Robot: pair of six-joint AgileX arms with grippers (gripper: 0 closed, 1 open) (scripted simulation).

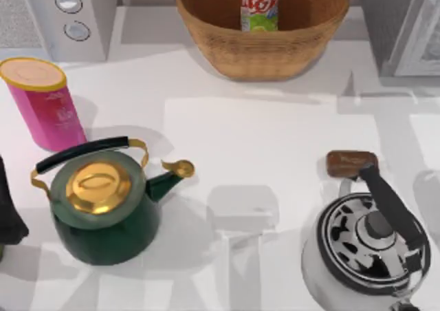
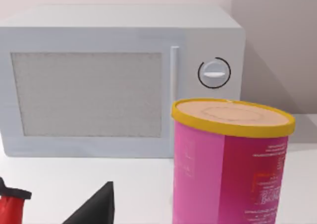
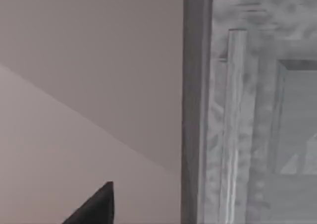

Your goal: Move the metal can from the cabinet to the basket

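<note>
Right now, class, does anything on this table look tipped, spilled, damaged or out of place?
Nothing stands out. The can stands upright inside the basket, both kettles sit upright, and the pink canister has its lid on. No spills show.

The small red metal drink can with a light green lower band (image 1: pixel 259 7), standing upright inside the tan woven wicker basket (image 1: pixel 227 49) at the top centre of the top view, carries white script lettering that looks like the Coca-Cola logo, though it is too small to read for sure. The pink cylindrical canister with a yellow lid (image 2: pixel 230 159), at the lower right of the left wrist view, bears small pale print on its side, none of it legible
</note>
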